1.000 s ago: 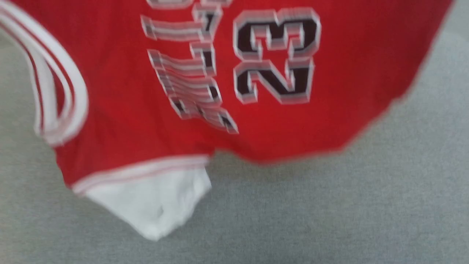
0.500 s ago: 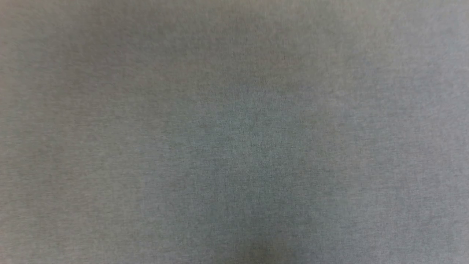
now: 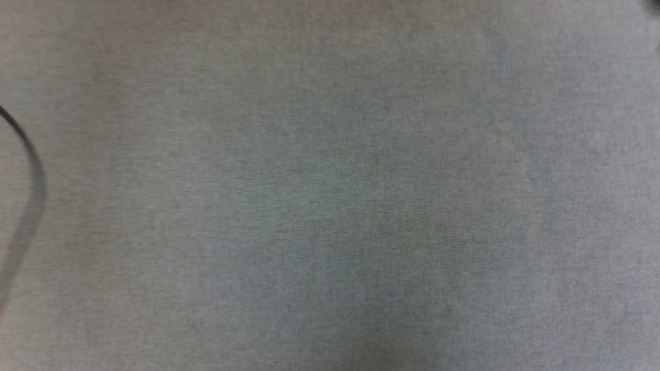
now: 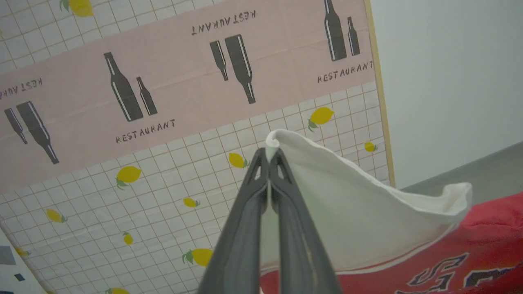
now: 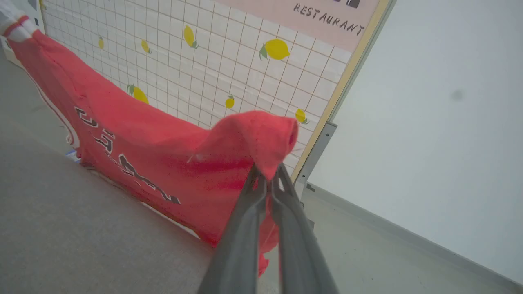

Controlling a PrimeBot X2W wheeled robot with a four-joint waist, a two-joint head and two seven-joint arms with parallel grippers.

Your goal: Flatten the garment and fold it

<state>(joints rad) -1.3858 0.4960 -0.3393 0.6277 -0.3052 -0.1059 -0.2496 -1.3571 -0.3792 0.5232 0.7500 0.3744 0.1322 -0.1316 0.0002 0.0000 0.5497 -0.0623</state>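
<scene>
The garment is a red shirt with white sleeves and dark lettering. In the left wrist view my left gripper [image 4: 269, 153] is shut on the edge of the garment's white sleeve [image 4: 351, 204], and the red body [image 4: 470, 253] hangs off to the lower right. In the right wrist view my right gripper [image 5: 267, 170] is shut on a bunched red edge of the garment [image 5: 163, 155], which is stretched in the air above the grey surface [image 5: 81, 228] toward the far left.
The head view looks down on grey cloth [image 3: 330, 206], with a thin dark cable [image 3: 31, 170] at its left edge. A panel with lemons and "RESTAURANT" print [image 4: 163, 81] stands behind the garment, beside a plain white wall [image 5: 429, 122].
A second ago the red garment with its number print hung across the top of the head view; it has since left that view. A dark cable has come in at the left edge.
</scene>
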